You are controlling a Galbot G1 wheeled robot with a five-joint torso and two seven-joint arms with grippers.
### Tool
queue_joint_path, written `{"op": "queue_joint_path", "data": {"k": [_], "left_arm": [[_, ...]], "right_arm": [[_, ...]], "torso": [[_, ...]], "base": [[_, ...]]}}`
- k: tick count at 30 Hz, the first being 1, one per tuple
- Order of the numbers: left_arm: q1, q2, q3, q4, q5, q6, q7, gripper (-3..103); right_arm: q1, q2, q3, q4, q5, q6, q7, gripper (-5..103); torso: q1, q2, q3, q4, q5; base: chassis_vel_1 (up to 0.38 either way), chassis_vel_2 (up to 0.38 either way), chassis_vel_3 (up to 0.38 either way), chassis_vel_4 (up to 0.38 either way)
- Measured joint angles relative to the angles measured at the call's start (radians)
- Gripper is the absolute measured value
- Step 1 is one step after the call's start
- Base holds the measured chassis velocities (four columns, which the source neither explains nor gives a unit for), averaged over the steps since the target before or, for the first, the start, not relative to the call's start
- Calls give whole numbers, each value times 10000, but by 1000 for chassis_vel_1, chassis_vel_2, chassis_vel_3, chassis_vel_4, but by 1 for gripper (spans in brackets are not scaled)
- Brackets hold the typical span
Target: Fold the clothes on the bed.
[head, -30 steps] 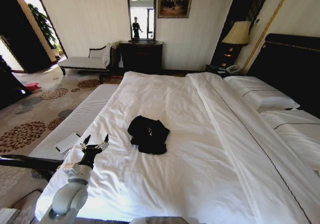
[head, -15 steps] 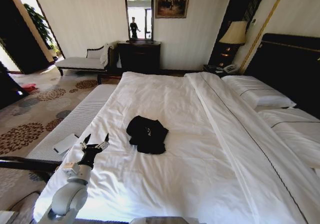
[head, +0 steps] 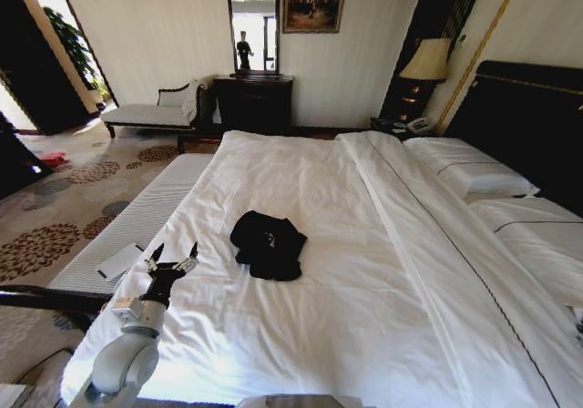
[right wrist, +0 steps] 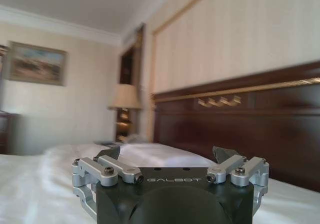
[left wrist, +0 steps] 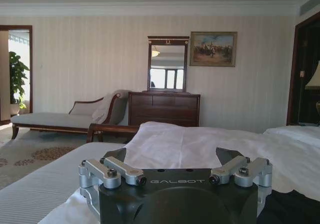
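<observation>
— Bed (head: 383,244) is filling the room; where is the T-shirt (head: 268,242) lying?
— Crumpled mid-duvet. Left gripper (head: 172,262) is hovering near the bed's edge, fingers apart, empty. Right gripper (right wrist: 170,156) is also gaping.

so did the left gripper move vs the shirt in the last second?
No. The left gripper sits open at the same offset from the black T-shirt on the bed; the slight shift across the whole view is camera motion.

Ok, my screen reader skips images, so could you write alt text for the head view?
A crumpled black T-shirt lies unfolded on a big white bed. The left gripper hovers open over the bed's near left edge, apart from the shirt.
</observation>
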Motion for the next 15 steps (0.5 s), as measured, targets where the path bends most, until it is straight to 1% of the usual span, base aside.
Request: {"op": "queue_joint_path", "data": {"k": [1, 2, 5, 8, 9, 11, 13, 15], "left_arm": [[25, -8, -9, 7, 34, -47, 11, 100], [25, -8, -9, 7, 34, -47, 11, 100], [81, -47, -11, 30, 92, -182, 20, 100], [85, -58, -10, 37, 102, -209, 14, 100], [82, -60, -10, 100, 226, -236, 17, 100], [53, -53, 10, 208, 369, -373, 57, 100], [44, -51, 22, 229, 385, -391, 61, 100], [-4, -46, 107, 267, 390, -398, 57, 100]], "right_arm": [[60, 35, -226, 290, -214, -29, -23, 100], [60, 35, -226, 290, -214, -29, -23, 100], [318, 120, -863, 775, -832, -244, -11, 100], [449, 137, -1176, 854, -1092, -327, 18, 100], [576, 133, -1489, 876, -1362, -389, 57, 100], [663, 107, -1798, 868, -1612, -422, 96, 100], [672, 102, -1857, 860, -1663, -429, 105, 100], [699, 101, -2160, 827, -1864, -436, 137, 100]], "torso": [[0, 0, 0, 0, 2], [0, 0, 0, 0, 2], [0, 0, 0, -2, 1], [0, 0, 0, -1, 6], [0, 0, 0, 0, 6], [0, 0, 0, 0, 5], [0, -1, 1, 0, 5], [0, 0, 1, 0, 4]], "base": [[0, 0, 0, 0], [0, 0, 0, 0], [0, 0, 0, 0], [0, 0, 0, 0], [0, 0, 0, 0], [0, 0, 0, 0], [0, 0, 0, 0], [0, 0, 0, 0]]}}
